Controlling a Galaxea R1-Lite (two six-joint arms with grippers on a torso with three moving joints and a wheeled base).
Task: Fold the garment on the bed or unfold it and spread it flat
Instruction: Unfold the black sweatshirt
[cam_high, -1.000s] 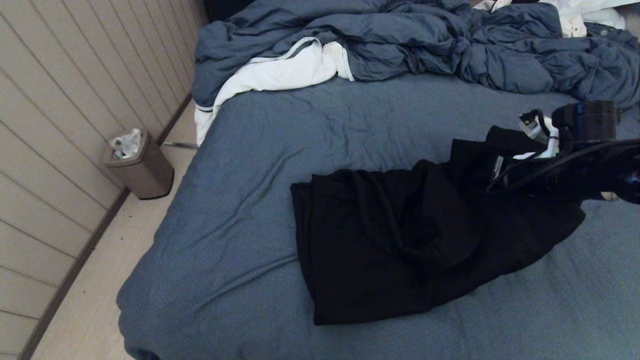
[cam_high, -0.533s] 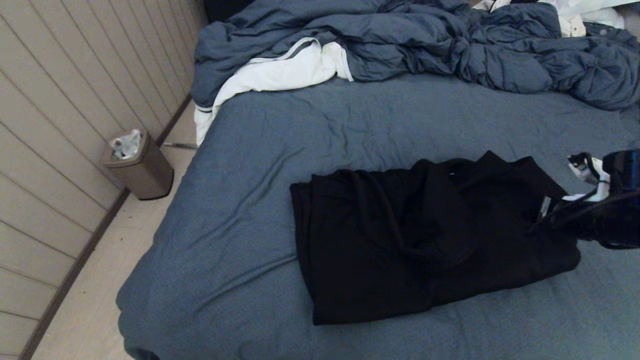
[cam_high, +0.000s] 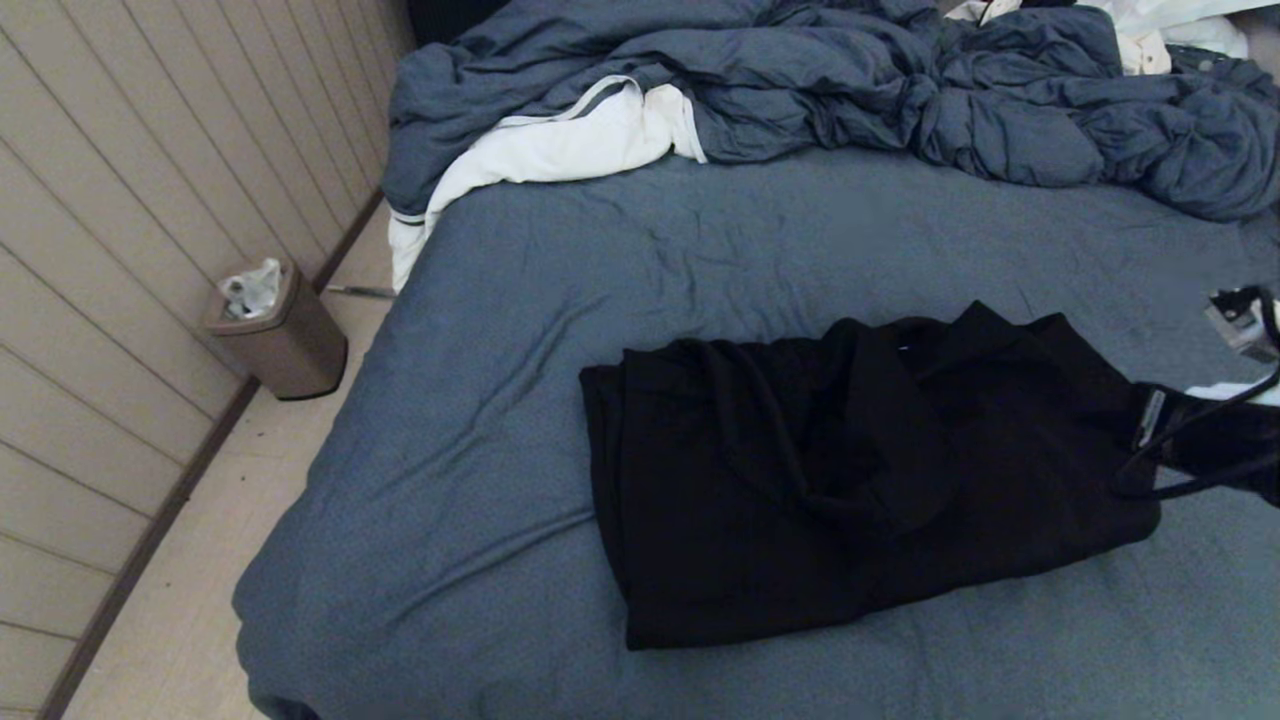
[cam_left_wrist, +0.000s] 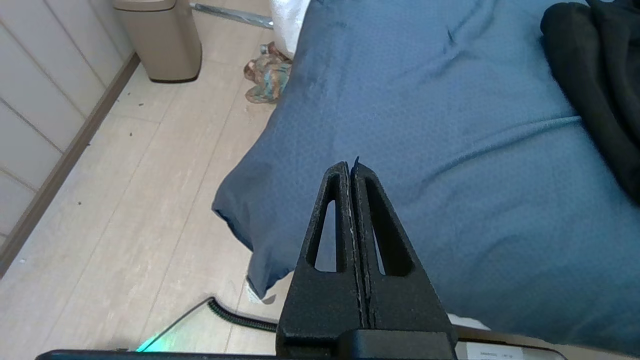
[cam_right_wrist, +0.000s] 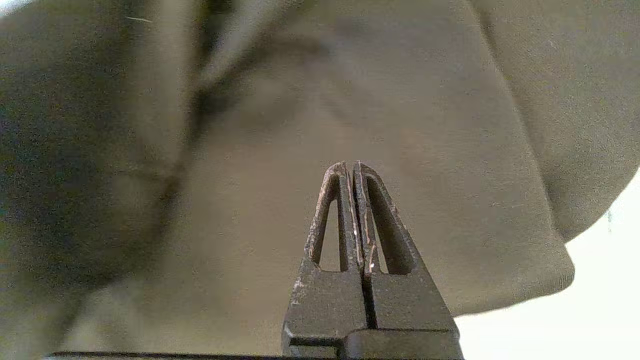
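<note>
right gripper (cam_right_wrist: 356, 167) has its fingers pressed together with nothing between them. in the head view it's way out at the right edge of the scene now, its fingers still over the right end of the garment (cam_high: 850, 480). a second ago that arm was reaching in over the right part of the hoodie, and half a second ago it was already backing off, so it's been pulling out to the right the whole time. the black hoodie itself looks settled: the top flap on its right side that was up under the arm before now lies down, and the bundle sits as a folded, roughly rectangular block on the bed (cam_high: 600, 250), nearer the right than the left, well apart from the rumpled duvet (cam_high: 800, 80) at the far side.

left gripper (cam_left_wrist: 352, 167) is parked at the near left corner of the mattress, also pinched closed and empty.

my read: a fold was just laid down and let go, and the arm is clearing out. edges look a bit lumpy in the middle, so might need one more tidy pass, hard to say.
</note>
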